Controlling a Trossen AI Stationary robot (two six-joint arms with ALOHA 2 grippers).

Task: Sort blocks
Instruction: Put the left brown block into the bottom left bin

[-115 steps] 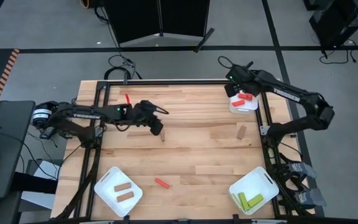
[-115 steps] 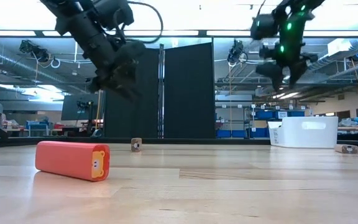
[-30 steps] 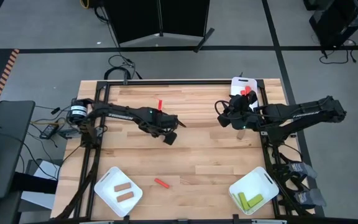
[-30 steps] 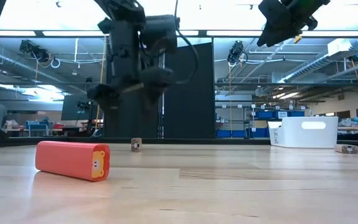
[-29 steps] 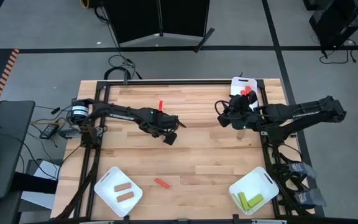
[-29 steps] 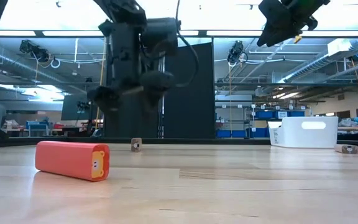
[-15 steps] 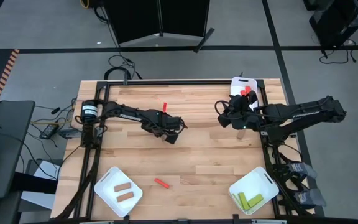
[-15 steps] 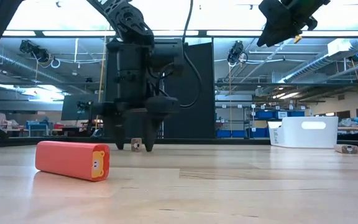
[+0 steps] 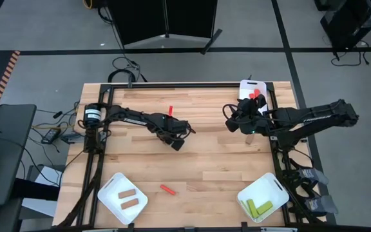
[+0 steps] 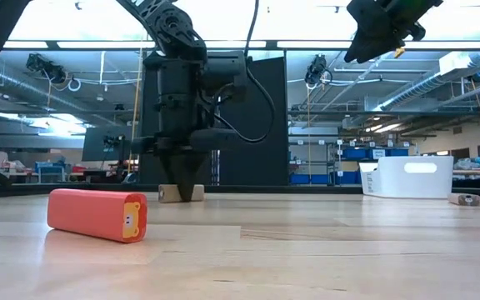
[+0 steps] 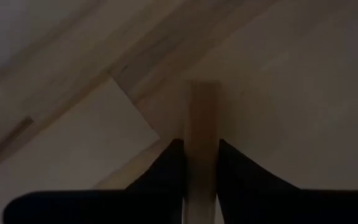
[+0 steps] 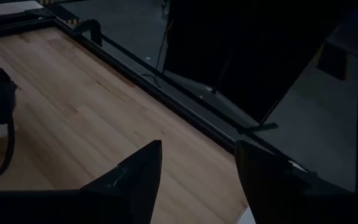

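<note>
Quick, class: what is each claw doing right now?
Left claw: closed on a brown block lying on the table.
Right claw: open, holding nothing, raised above the table.

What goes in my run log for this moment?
left gripper: shut on brown block, on table | right gripper: open, raised, empty

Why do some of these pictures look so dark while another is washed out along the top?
Left wrist view: dim and soft, the gripper shading the brown block clamped between its fingers. Right wrist view: underexposed, the right gripper a black outline over the table. Low view: ceiling lights glare white, leaving the arms as silhouettes; the red block looms large. High view: evenly lit.
</note>
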